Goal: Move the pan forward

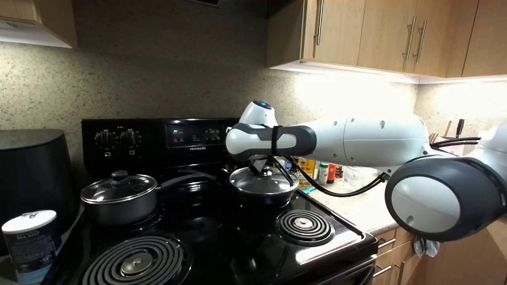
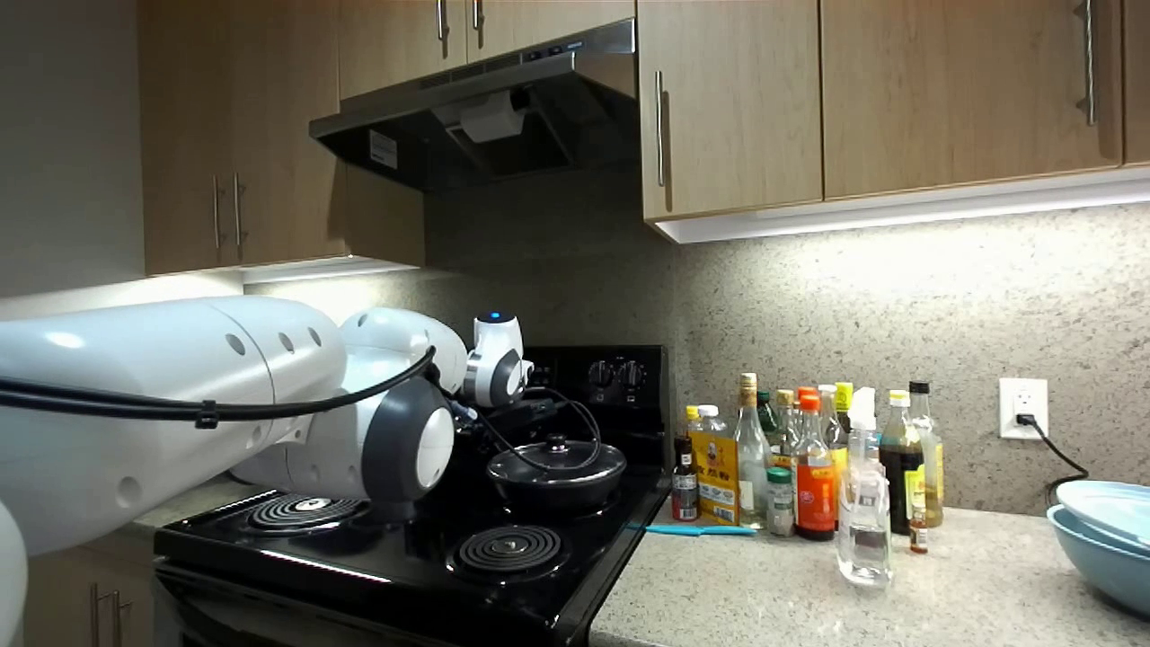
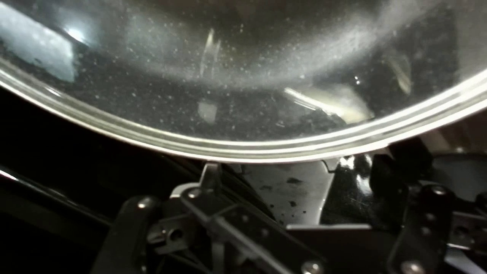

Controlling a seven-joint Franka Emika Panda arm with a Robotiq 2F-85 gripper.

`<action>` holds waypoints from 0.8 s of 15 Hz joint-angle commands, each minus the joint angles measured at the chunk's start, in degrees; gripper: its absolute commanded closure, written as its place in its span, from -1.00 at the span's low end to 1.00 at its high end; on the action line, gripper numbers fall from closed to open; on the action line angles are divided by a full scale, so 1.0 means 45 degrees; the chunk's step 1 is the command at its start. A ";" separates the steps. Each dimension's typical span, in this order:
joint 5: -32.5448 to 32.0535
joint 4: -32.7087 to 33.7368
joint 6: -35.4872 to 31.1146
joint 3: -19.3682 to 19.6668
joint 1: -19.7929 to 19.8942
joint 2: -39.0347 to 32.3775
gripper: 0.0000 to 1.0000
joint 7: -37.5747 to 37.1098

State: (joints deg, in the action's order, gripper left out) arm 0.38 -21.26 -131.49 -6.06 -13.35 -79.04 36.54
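The pan is a wide, shallow dark pan with a domed glass lid, steel rim and small knob. It stands at the back of the stove on the side by the bottles, and shows in both exterior views. In the wrist view its lid fills the top. My gripper is open, its fingers spread at the near edge of the lid's rim. The fingertips go partly out of sight at the rim; I cannot tell whether they touch. In an exterior view the gripper is beside the lid, partly hidden by the arm.
A steel-rimmed pot with a glass lid stands on the back burner across the stove, its handle pointing toward the pan. Front coil burners are bare. Several bottles and a blue utensil are on the counter. The arm's cable hangs over the lid.
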 commanded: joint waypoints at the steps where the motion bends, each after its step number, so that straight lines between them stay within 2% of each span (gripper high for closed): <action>1: -0.0301 -0.0106 -0.0155 0.0265 -0.0008 -0.0090 -1.00 -0.0531; 4: -0.0156 -0.0157 0.0018 0.0117 -0.0001 -0.0023 -1.00 -0.0542; 5: -0.0124 -0.0187 0.0111 0.0090 0.0003 0.0003 -0.52 -0.0618; 6: -0.0084 -0.0235 0.0146 0.0039 0.0014 0.0035 -0.47 -0.0620; 12: 0.0076 -0.0383 0.0522 -0.0275 0.0083 0.0248 0.30 -0.0731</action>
State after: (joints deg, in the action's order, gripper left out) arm 0.57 -21.08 -131.04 -6.81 -13.07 -78.79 34.57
